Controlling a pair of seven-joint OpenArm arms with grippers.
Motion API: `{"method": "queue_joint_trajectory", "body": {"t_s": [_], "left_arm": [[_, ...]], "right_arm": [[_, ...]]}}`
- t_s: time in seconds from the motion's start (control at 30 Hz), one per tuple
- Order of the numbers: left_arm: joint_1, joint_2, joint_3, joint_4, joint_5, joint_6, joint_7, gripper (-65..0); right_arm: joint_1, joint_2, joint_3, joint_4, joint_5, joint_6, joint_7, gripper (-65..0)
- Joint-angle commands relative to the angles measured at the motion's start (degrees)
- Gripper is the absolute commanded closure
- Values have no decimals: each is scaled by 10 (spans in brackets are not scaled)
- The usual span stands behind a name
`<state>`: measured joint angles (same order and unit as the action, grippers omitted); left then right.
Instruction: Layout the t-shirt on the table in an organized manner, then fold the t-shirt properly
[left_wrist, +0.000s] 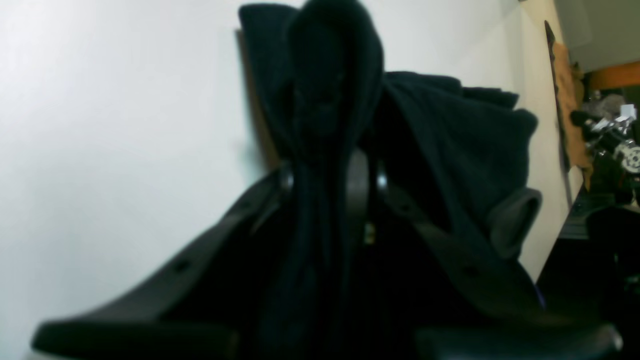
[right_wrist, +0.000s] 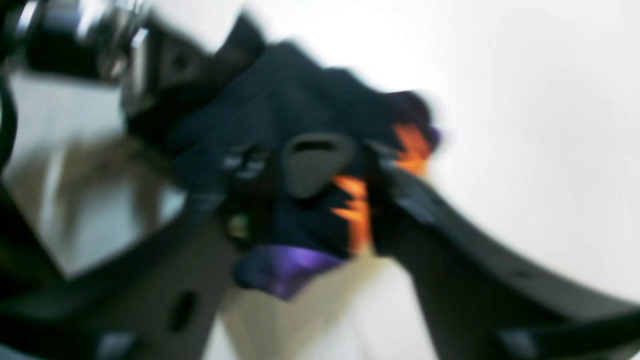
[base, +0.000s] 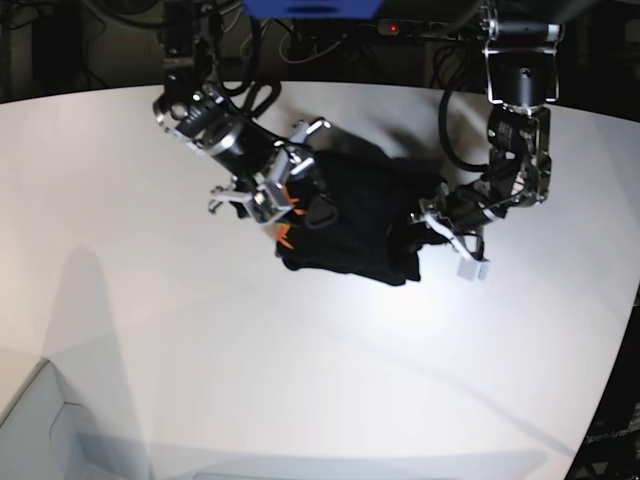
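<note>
- The left hand (left_wrist: 332, 175) is pinching a bunched fold of the black t-shirt (left_wrist: 450, 145); in its wrist view the cloth rises in a dark column between the two fingers.
- The right hand (right_wrist: 320, 165) is opening at the t-shirt near the orange collar label (right_wrist: 352, 210); a purple patch of print (right_wrist: 285, 265) hangs below. This view is blurred.
- In the base view, both arms reach in from the far edge of the desk (base: 150, 330). The right arm slants down to the shirt's near-left end, and the left arm bends at the elbow to its right end.
- The t-shirt (base: 355, 220) sags crumpled between the two hands, over the far middle of the desk.
- Bare white desk spreads wide toward the near edge and both side edges.
</note>
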<state>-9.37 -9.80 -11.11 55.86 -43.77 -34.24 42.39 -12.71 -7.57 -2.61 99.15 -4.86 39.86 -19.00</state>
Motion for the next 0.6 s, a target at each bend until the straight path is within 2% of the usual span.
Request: {"method": "queue_joint_trajectory", "body": {"t_s": [0.0, 0.1, 0.43, 0.5, 0.57], "left_arm": [[-1, -7, 0, -2, 33, 25, 15, -2], [1, -7, 0, -2, 33, 25, 15, -2], [2, -5, -1, -2, 33, 25, 15, -2], [0, -5, -1, -2, 33, 25, 15, -2], [-1, -6, -1, -2, 33, 25, 15, -2]], "right_arm": [[14, -4, -1, -6, 5, 1, 13, -362], [38, -5, -1, -49, 4, 1, 16, -410], [64, -1, 1, -118, 3, 1, 16, -409], [65, -1, 1, -122, 4, 1, 16, -389], [65, -1, 1, -122, 4, 1, 16, -318]]}}
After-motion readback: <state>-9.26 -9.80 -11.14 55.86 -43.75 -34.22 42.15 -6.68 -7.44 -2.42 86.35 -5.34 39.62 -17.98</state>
